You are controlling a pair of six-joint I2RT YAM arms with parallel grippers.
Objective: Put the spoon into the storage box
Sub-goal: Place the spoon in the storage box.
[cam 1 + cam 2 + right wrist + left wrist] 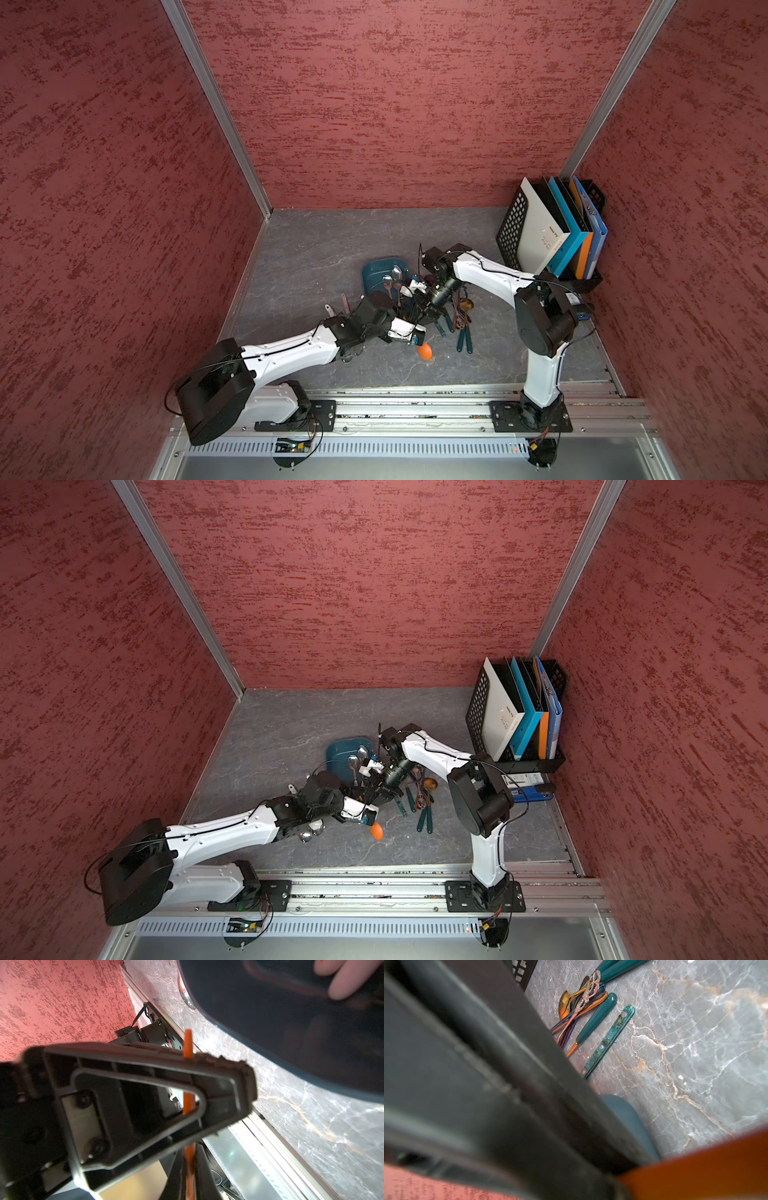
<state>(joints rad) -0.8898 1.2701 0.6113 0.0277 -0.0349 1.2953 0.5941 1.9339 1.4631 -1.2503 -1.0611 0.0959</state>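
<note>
The right gripper point(426, 315) is pressed together on the handle of the orange spoon point(424, 352), bowl end pointing away from the storage box point(374, 270); the left gripper point(239, 1084) reaches across the same handle, its grip impossible to tell. The storage box, metal spoons point(392, 277) inside, lies just behind both grippers, the left arm's wrist point(376, 305) overlapping its near end. Teal-handled cutlery point(463, 338) lies close beside the right gripper.

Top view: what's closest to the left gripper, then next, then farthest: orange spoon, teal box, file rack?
From the left gripper:
1. orange spoon, just beside its tip.
2. teal storage box, farther back, mid-table.
3. file rack, back right corner.
</note>
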